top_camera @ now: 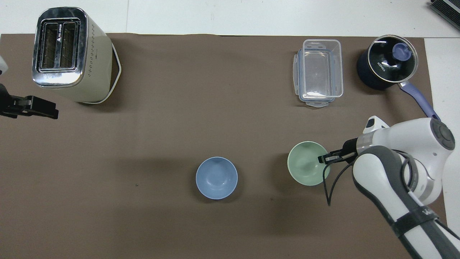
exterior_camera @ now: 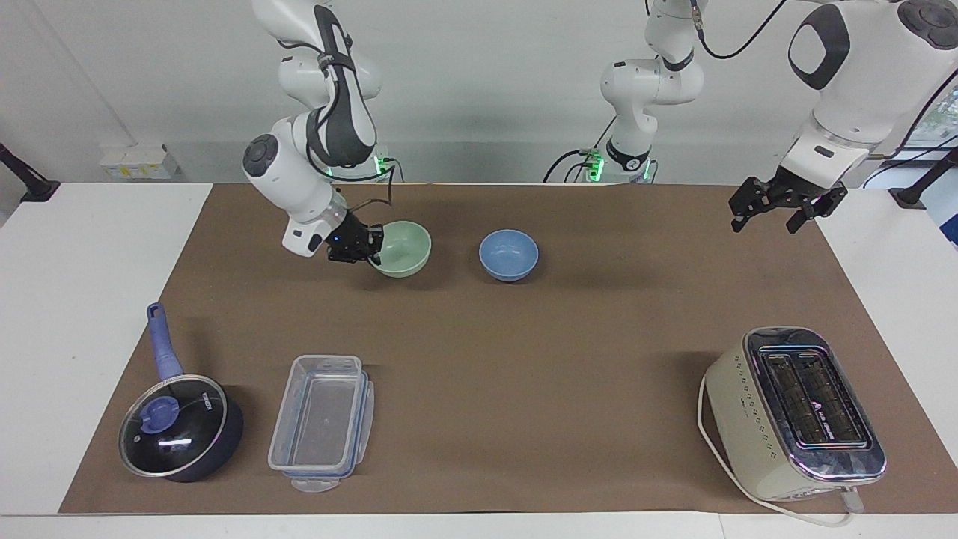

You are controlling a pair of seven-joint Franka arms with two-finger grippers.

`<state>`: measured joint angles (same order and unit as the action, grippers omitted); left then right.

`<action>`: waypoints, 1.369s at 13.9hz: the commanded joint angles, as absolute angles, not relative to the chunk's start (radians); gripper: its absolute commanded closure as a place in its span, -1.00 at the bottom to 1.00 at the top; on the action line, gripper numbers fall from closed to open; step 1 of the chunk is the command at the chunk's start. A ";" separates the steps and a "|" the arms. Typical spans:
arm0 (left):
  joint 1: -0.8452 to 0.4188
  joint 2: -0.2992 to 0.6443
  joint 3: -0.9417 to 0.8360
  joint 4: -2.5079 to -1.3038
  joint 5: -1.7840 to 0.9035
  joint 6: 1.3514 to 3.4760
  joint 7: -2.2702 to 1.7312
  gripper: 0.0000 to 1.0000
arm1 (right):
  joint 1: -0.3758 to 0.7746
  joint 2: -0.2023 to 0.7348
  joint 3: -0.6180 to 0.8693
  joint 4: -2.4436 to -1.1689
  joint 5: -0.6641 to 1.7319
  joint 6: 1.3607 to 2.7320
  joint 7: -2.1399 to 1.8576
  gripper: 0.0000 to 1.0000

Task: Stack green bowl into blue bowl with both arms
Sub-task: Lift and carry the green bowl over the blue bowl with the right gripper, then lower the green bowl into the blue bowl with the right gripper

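We pinch the green bowl (exterior_camera: pixel 403 248) by its rim with our right gripper (exterior_camera: pixel 372 253), carrying it clear of the mat. The blue bowl (exterior_camera: pixel 509 254) sits just past it, ready to receive. Our left gripper (exterior_camera: pixel 771 211) waits spread, well apart.

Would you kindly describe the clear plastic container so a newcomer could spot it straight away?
Start at the brown mat and go to the right arm's end, along the edge farthest from the robots. There, beside the dark lidded pot, sits the plastic container: the only see-through, rectangular thing, empty and with its lid on.

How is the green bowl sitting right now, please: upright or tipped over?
Upright. The green bowl shows its open, empty inside to the overhead view, and the right gripper is shut on its rim.
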<state>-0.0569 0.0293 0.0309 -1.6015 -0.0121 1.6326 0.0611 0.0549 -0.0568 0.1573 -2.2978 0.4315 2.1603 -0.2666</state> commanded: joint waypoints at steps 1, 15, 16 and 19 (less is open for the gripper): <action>-0.051 0.021 0.026 -1.595 0.003 1.614 0.049 -1.00 | 0.156 -0.064 0.155 -2.295 0.443 2.181 -0.125 1.00; -0.051 0.021 0.025 -1.595 0.002 1.614 0.049 -1.00 | 0.474 0.080 0.158 -2.207 0.374 2.405 0.334 1.00; -0.051 0.021 0.025 -1.595 0.002 1.614 0.049 -1.00 | 0.491 0.089 0.158 -2.207 0.374 2.413 0.348 1.00; -0.051 0.021 0.025 -1.597 0.003 1.614 0.049 -1.00 | 0.491 0.089 0.158 -2.210 0.373 2.413 0.354 1.00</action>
<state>-0.0569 0.0293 0.0309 -1.6015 -0.0121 1.6325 0.0609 0.4895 0.0813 0.1601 -2.2245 0.3984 2.4045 0.3231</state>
